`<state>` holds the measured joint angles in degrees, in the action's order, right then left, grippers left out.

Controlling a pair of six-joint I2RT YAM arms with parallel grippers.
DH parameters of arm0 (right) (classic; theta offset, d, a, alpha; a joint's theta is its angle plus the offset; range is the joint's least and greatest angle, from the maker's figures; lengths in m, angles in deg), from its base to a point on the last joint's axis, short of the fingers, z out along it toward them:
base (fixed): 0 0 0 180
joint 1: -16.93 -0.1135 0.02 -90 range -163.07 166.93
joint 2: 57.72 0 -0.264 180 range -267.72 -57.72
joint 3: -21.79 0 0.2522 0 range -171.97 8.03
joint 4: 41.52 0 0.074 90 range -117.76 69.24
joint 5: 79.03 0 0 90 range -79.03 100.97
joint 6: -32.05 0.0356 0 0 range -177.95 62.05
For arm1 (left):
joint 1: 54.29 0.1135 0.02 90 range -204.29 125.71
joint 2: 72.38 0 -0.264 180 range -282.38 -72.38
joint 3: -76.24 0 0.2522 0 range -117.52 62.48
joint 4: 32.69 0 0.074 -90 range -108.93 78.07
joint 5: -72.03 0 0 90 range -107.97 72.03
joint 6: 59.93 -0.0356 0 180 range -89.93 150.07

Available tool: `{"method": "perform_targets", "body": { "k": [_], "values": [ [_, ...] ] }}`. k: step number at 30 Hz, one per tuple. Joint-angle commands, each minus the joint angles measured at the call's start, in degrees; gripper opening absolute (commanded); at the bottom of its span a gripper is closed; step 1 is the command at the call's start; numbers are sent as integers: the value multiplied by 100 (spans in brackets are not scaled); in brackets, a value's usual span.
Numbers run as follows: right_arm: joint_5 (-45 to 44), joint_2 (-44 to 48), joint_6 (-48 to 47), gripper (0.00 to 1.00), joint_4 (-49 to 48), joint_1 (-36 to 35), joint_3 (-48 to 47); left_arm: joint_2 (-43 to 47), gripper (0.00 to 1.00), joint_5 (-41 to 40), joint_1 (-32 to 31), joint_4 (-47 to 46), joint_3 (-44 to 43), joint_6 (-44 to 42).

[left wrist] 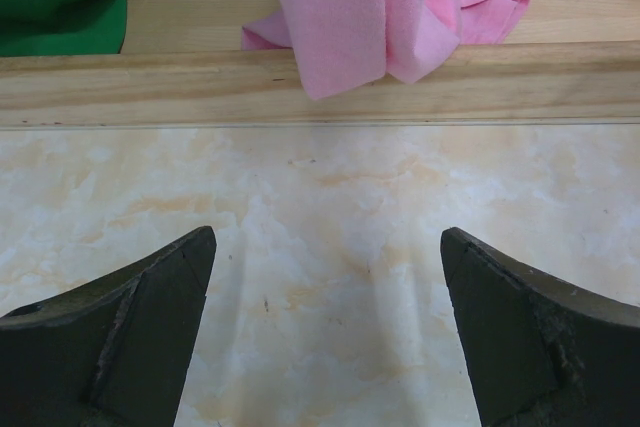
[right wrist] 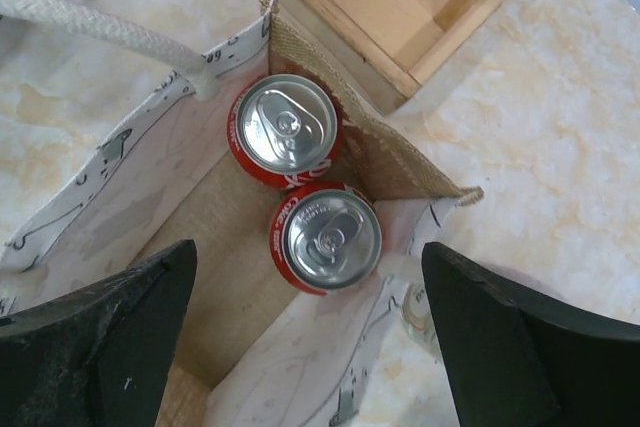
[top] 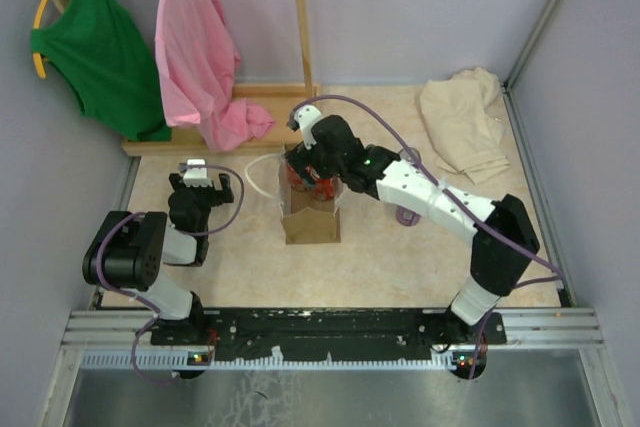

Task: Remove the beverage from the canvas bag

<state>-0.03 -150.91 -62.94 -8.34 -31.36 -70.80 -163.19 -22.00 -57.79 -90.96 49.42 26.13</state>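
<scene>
The canvas bag (top: pixel 309 219) stands open mid-table, tan-brown with white handles. In the right wrist view its burlap wall (right wrist: pixel 395 152) and white printed lining surround two upright red beverage cans, one (right wrist: pixel 285 129) at the far corner and one (right wrist: pixel 326 237) nearer. My right gripper (right wrist: pixel 310 292) is open, hovering above the bag's mouth with its jaws either side of the nearer can, not touching it. In the top view it (top: pixel 308 169) covers the bag's far end. My left gripper (left wrist: pixel 328 277) is open and empty over bare table, left of the bag (top: pixel 205 185).
A wooden rack base (top: pixel 200 142) runs along the back, with a pink shirt (top: pixel 200 57) and a green shirt (top: pixel 95 42) hanging over it. A cream-beige cloth heap (top: pixel 462 125) lies at the back right. A purple object lies right of the bag.
</scene>
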Motion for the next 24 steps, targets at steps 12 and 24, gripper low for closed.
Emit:
{"method": "perform_targets", "body": {
  "k": [12,24],
  "values": [
    [-177,-1068,-327,94,100,-58,-877,-60,100,-34,-21,-162,-74,-21],
    [-169,-1236,-24,95,115,99,-556,-59,100,-36,-23,-162,-74,-23]
  ]
}}
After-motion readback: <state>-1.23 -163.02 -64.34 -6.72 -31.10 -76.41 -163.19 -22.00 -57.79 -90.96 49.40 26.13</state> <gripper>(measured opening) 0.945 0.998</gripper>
